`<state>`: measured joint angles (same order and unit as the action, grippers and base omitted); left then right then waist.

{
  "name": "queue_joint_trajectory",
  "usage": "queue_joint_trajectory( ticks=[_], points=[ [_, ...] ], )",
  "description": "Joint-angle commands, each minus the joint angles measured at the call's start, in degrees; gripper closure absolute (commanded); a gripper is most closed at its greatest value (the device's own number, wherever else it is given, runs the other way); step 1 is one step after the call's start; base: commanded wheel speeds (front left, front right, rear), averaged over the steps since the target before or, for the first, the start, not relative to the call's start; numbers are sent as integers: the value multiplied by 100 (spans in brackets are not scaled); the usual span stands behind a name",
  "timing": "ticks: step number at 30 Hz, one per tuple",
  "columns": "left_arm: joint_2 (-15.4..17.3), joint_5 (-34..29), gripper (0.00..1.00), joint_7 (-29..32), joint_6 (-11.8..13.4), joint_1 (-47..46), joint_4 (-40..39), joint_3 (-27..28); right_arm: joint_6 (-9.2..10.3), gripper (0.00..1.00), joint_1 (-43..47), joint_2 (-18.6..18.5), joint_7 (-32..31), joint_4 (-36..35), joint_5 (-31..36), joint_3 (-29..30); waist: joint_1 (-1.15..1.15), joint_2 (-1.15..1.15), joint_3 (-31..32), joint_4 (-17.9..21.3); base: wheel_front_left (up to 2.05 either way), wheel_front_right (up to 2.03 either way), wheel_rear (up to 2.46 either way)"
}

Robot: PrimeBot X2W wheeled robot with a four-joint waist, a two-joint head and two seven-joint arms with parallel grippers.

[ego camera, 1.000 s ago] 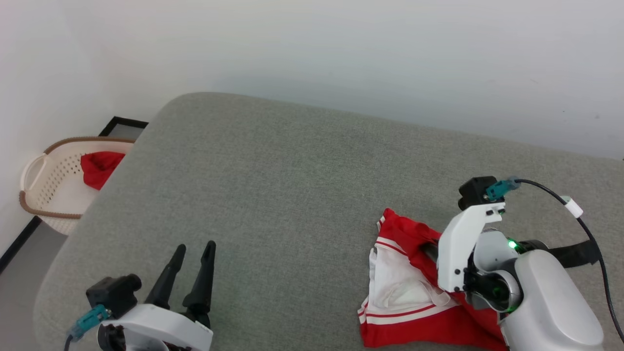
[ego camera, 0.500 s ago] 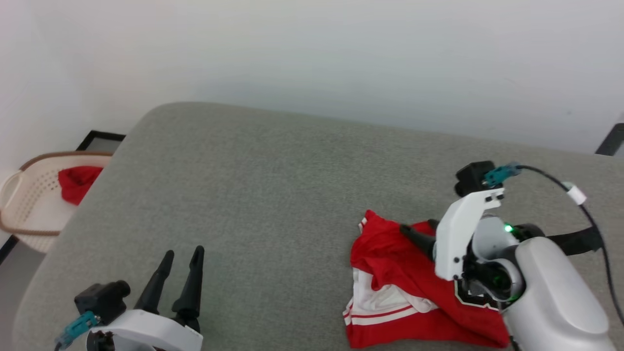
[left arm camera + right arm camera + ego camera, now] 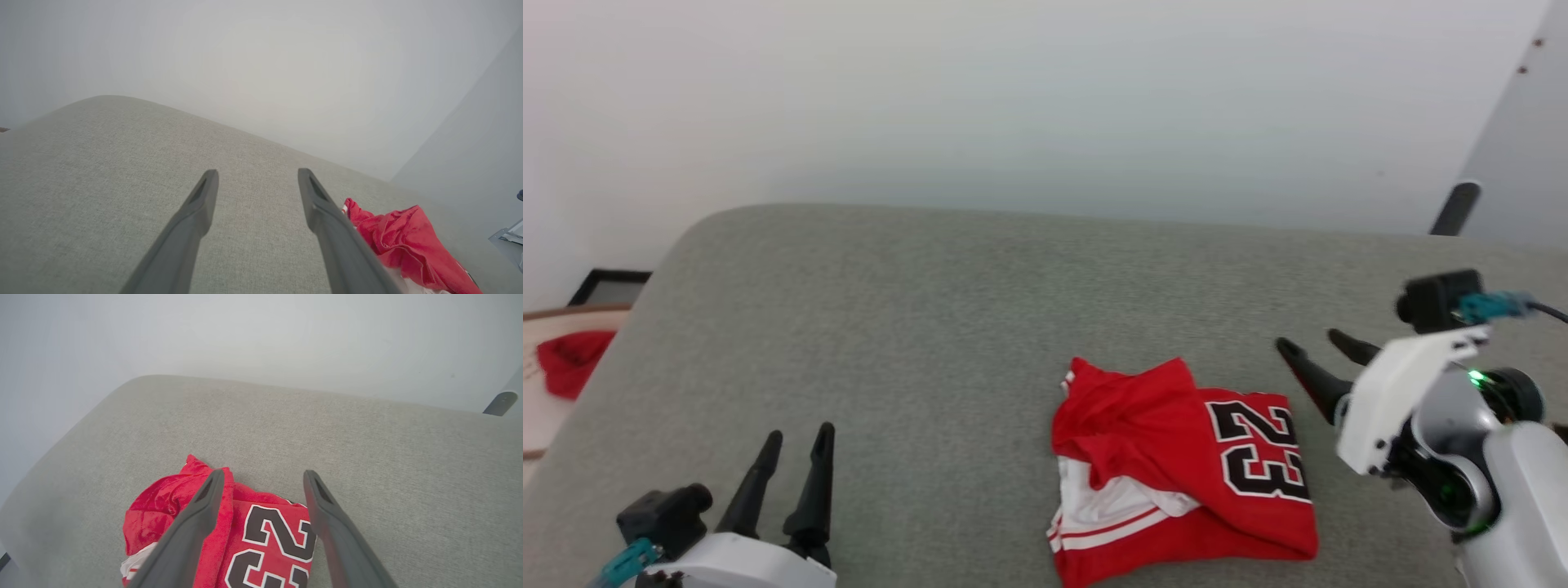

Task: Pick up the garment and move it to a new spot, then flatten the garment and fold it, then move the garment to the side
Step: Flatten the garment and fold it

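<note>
We see the right gripper [image 3: 1308, 341] standing clear of the garment [image 3: 1176, 465], off to its right and above the grey cushion [image 3: 931, 310]; its two dark fingers are spread wide with nothing between them. A second ago that same claw was down in the red cloth, fingers buried in the folds; half a second ago it was still over the heap; now it has let go and drawn away to the right. The garment lies loose and crumpled on the cushion, right of the middle and near the front edge; its black, white-outlined 23 now faces up, where earlier the arm covered that part; white fabric and striped trim show at its lower left. In the right wrist view the number sits between and below the parted fingers, which do not touch it. The left gripper [image 3: 799, 434] hovers at the lower left as before, its fingers apart and empty, well away from the garment. The whole head view has shifted, so the small red cloth [image 3: 568, 363] now sits at the far left edge; that is the camera's move, not the cloth's.
</note>
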<state>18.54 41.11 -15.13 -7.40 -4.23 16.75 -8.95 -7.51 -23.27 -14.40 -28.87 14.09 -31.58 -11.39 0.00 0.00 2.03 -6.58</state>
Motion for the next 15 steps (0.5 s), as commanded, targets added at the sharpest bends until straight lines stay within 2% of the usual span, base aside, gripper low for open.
queue_joint_trajectory(
  ticks=[1,10,15],
  points=[
    [14,-47,0,4,-16,56,-29,23,4,0,89,-15,48,-16,11,15,0,0,39,157,0,0,0],
    [-5,-252,0,4,-16,315,-124,280,4,0,816,-475,1180,-326,42,103,0,0,137,544,0,0,0],
    [-7,-317,0,4,-16,464,-204,396,4,0,1218,-564,1553,-400,22,343,0,0,193,656,0,0,0]
  ],
)
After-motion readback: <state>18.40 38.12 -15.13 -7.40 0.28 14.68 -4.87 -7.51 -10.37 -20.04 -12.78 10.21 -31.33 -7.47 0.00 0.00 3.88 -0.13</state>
